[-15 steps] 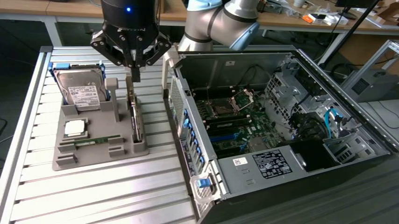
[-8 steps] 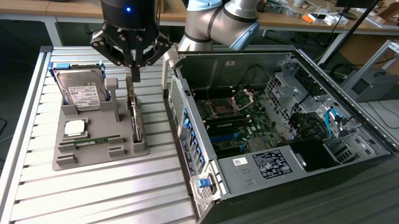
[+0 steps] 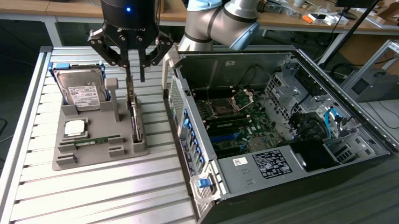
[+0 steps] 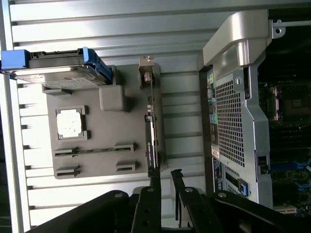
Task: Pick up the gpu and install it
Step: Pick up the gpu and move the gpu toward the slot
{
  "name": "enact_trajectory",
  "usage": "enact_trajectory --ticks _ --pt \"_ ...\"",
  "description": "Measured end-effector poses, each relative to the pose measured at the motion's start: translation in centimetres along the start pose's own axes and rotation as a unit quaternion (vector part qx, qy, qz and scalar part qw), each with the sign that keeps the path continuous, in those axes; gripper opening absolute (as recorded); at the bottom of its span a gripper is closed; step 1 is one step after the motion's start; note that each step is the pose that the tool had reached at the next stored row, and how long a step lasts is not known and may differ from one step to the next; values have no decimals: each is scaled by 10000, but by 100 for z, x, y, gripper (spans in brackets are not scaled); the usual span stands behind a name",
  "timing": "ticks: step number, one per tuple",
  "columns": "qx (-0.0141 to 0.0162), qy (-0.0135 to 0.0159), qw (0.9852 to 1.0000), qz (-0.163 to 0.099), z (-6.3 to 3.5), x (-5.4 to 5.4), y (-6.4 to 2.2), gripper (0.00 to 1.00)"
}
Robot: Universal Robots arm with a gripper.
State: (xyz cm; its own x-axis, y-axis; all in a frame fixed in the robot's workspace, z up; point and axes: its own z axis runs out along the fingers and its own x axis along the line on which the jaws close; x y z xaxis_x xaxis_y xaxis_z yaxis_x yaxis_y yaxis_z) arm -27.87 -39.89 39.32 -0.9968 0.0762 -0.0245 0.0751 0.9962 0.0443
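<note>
Above the grey moulded holder point(image 3: 68, 161) in the exterior view, the tool point(image 3: 135, 74) hangs from the robot arm point(image 3: 218, 23) with its two black fingers slightly parted and nothing pinched between them; the gpu point(image 3: 134, 116) stands on its long edge in a slot along the holder's side nearest the computer case point(image 3: 262, 163), directly below the fingertips; whether its upper end touches them I cannot tell; the card looks thin, flat and dark; the holder rests on a table point(image 3: 93, 196) of ribbed, shiny aluminium slats; it also carries a silver hard drive point(image 3: 84, 91) with a white label and blue rails, a square metallic processor point(image 3: 76, 127) and a narrow green RAM stick point(image 3: 100, 140); the case lies open at the exterior view's right, its green motherboard point(image 3: 231, 116) exposed.

From the wrist view, the tool point(image 4: 165, 180) shows two slim dark fingers point(image 4: 154, 187) with a clear gap; the gpu point(image 4: 151, 136) runs away from them edge-on, its near end just ahead of one fingertip rather than in the gap, a pale metal bracket at its far end; the matte grey holder point(image 4: 97, 141) sits beside the case's perforated steel wall point(image 4: 231, 126).
</note>
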Motion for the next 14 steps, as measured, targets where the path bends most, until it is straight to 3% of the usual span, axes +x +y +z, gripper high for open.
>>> enact_trajectory --ticks 1,4,14 --pt "0 0 10000 0 0 0 0 36" --pt "0 0 10000 0 0 0 0 48" --pt "0 0 10000 0 17 0 -1 48"
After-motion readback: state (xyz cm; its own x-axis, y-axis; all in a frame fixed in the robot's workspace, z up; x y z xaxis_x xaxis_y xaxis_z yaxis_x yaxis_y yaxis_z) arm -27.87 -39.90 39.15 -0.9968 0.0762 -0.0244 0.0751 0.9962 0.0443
